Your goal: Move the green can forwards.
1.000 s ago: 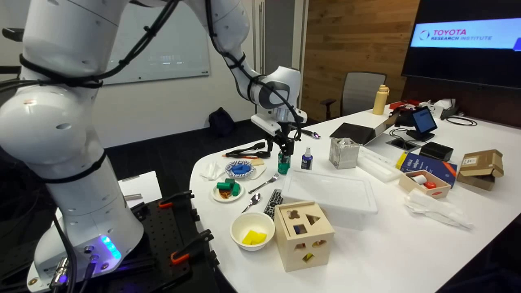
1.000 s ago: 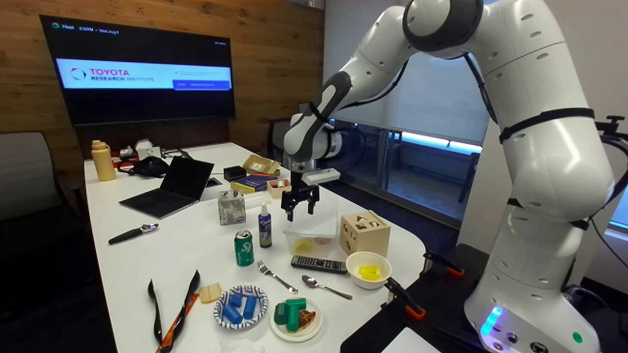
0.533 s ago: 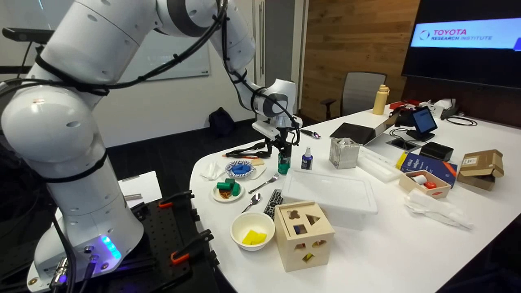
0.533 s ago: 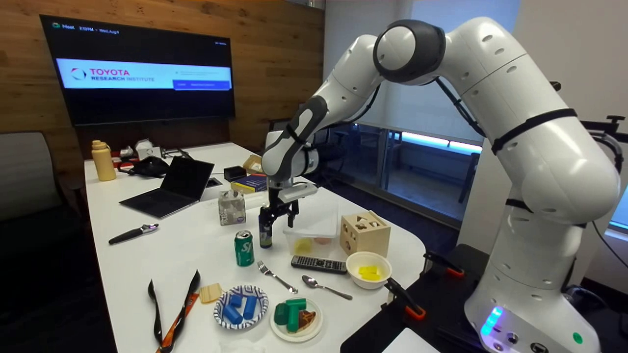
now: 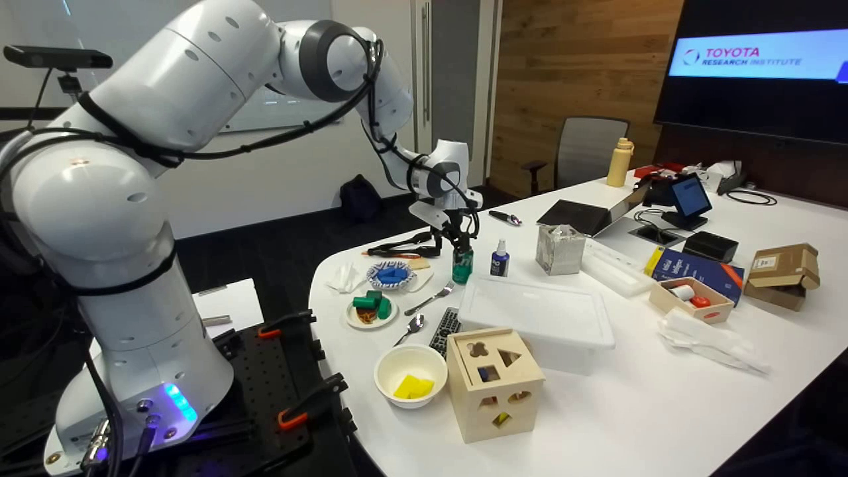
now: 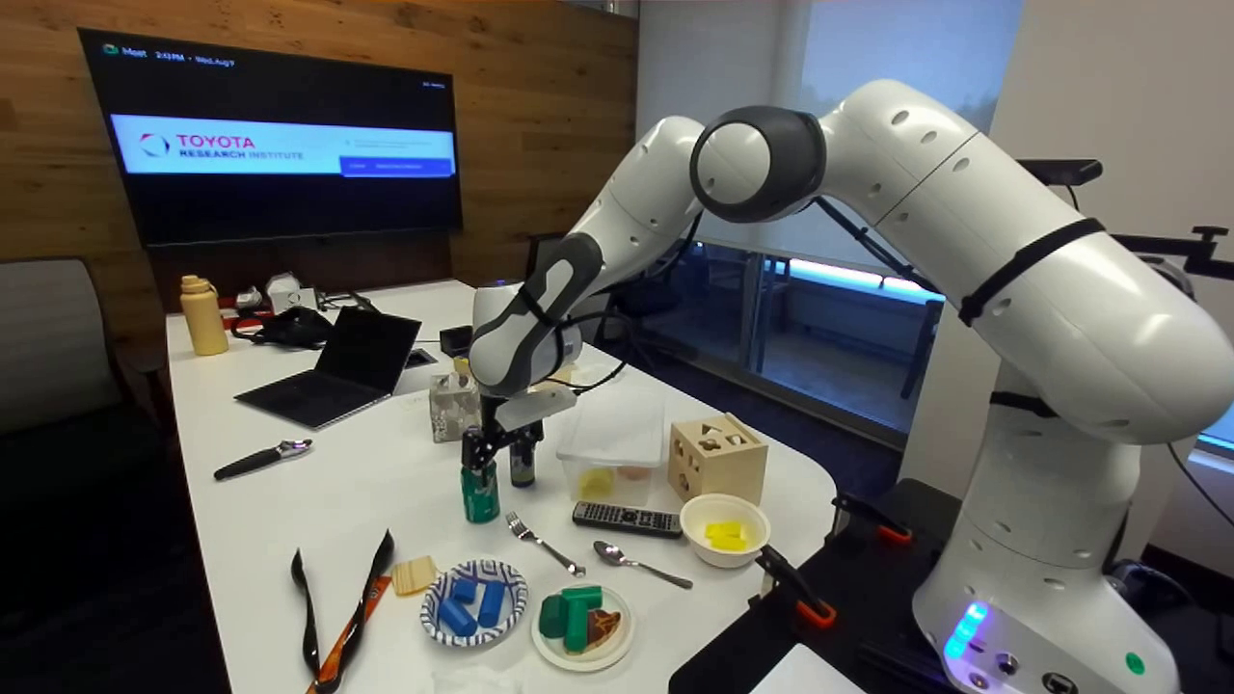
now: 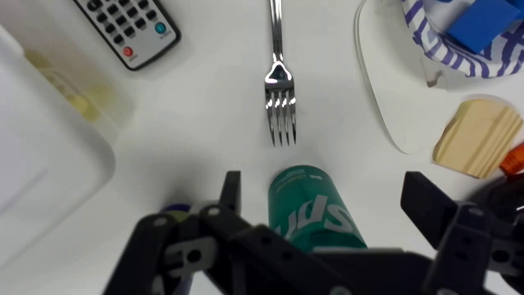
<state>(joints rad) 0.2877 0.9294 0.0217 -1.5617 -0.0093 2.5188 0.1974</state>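
Close neighbour could spoil the grasp

The can stands upright on the surface, inward from the robot-end edge and nearer the long edge where the tongs lie. The tool hangs over it, fingers spread wide, one to each side; the wrist view shows gaps, and nothing is held.

The bottle is the likeliest trouble. It stands just beside the can, toward the opposite long edge, and one finger overlaps it in the wrist view; a sideways drift could topple it. The can sits nearer that same finger there, so an uneven close might shove or tip it, and a hard squeeze could dent it. Its top hides behind the tool, so whether they touch cannot be told.

Past the bottle is the tub. The fork lies toward the robot-end edge, tines toward the can. If forwards means toward the far edge, the tissue box and laptop probably limit the run.
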